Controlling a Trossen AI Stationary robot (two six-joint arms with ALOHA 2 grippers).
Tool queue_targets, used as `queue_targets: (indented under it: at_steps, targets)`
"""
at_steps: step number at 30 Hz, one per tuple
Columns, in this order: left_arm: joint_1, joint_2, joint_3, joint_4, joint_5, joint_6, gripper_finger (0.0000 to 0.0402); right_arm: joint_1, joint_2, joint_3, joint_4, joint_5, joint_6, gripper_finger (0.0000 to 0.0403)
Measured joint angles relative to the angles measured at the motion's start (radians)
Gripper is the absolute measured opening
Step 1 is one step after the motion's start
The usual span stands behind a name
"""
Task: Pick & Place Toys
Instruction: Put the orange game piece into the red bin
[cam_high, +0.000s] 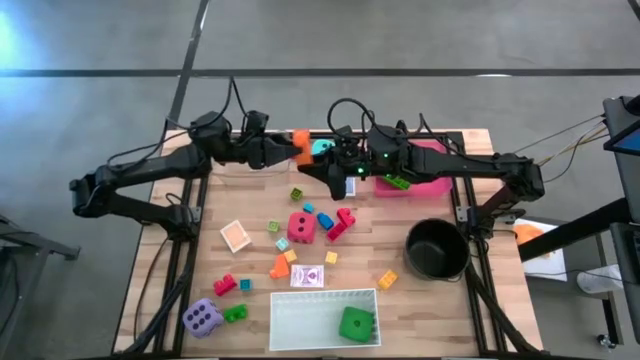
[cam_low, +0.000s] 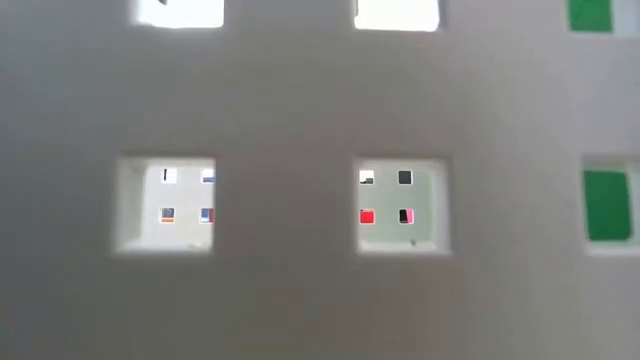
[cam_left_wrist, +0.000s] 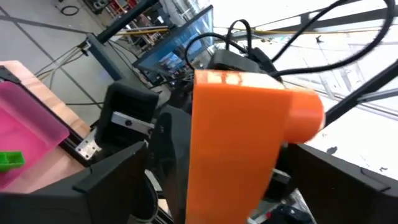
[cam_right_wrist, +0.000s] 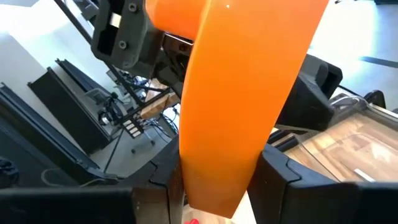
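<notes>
High view: the left gripper (cam_high: 292, 150) and right gripper (cam_high: 322, 158) meet above the table's far edge around an orange block (cam_high: 301, 143). Left wrist view: the left fingers stand apart beside the orange block (cam_left_wrist: 239, 143). Right wrist view: the right fingers are clamped on the orange block (cam_right_wrist: 239, 93).

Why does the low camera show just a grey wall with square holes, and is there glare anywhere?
Low view: a pale tray wall sits against the lens, shaded, hiding nearly everything. High view: glare whitens the floor at top left. Left wrist view: the orange block fills the middle, sheen on top.
</notes>
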Motion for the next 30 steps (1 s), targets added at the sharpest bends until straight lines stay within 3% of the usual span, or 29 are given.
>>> queue_targets:
  at_steps: [8,17,30]
  targets:
    - [0.001,-0.035,0.0,-0.049,0.005,0.016,0.0363,-0.05,-0.042,0.0,-0.093,0.0,-0.036,0.012]
    - [0.001,-0.057,0.0,-0.26,-0.006,0.038,0.0363,-0.135,-0.129,0.0,-0.271,0.013,-0.1,0.012]
    - [0.002,-0.075,0.0,-0.391,-0.006,0.038,0.0363,-0.342,-0.203,-0.013,-1.0,0.271,-0.014,0.0119]
